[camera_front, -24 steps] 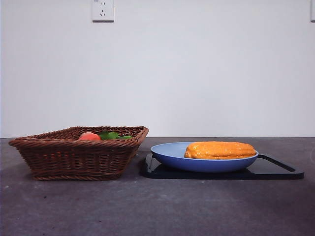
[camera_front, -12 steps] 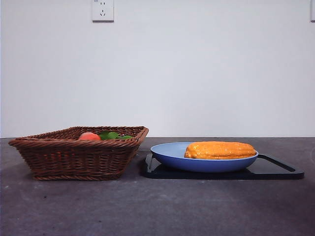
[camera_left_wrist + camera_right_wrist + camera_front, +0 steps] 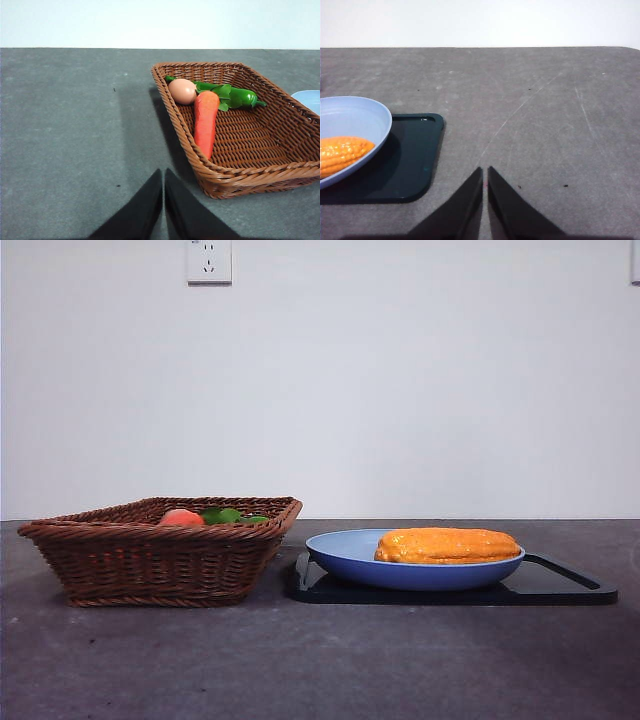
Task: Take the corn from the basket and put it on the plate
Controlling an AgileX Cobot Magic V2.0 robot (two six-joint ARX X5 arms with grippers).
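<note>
Left pincer (image 3: 163, 200): jaws closed tip to tip, holding nothing, parked over bare desk (image 3: 75, 140) just outside the basket's near corner.

Right pincer (image 3: 485, 197): jaws likewise pressed together and empty, over open desk beside the black tray (image 3: 410, 160), well clear of the plate.

Plate (image 3: 350, 558), my landmark: light-blue, shallow, raised rim, seated on the black tray.

Corn (image 3: 447, 545): lying flat in the plate, long axis along it, toward the side away from the basket; one end touches or nearly touches the rim there. I judge the placement done.

Handling note, corn: I read it as a rigid, light cob, probably a plastic model. The kernel ridges should give the jaws some bite, but the rounded body could roll. Were I to take it again, I would close across the middle of its length, jaws square to the long axis, coming from above to clear the rim.

Basket (image 3: 150, 560): brown wicker, just beside the plate, not touching it. Inside: a carrot (image 3: 205, 125), a pinkish round fruit (image 3: 182, 91) and green leafy pieces (image 3: 230, 95) at the end farthest from the left pincer. No corn there.
</note>
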